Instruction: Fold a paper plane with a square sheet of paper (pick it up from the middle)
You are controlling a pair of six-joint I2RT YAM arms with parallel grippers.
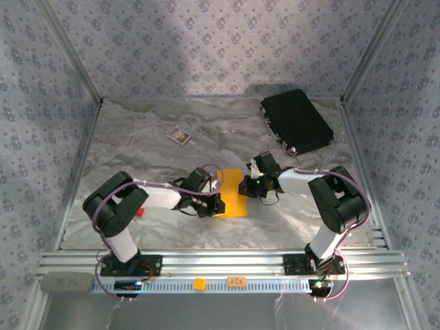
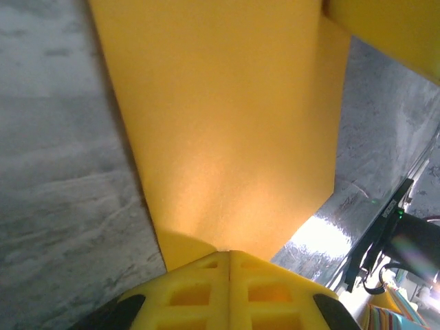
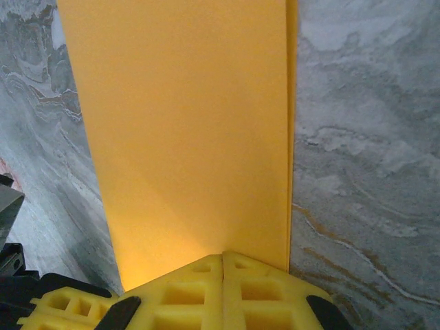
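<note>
step: looks like creasing the folded square sheet of paper (image 3: 185, 124)
pincers: left gripper (image 2: 229, 254), right gripper (image 3: 223, 256) both clenched
next: you press the fold flat

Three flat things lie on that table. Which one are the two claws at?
The orange-yellow paper, midway between both arms, with the left gripper and right gripper at its edges. The black case and small card lie farther back, apart.

We see a black case (image 1: 297, 122) at the table's (image 1: 137, 158) far right corner. A small card (image 1: 180, 135) lies near the far edge.
</note>
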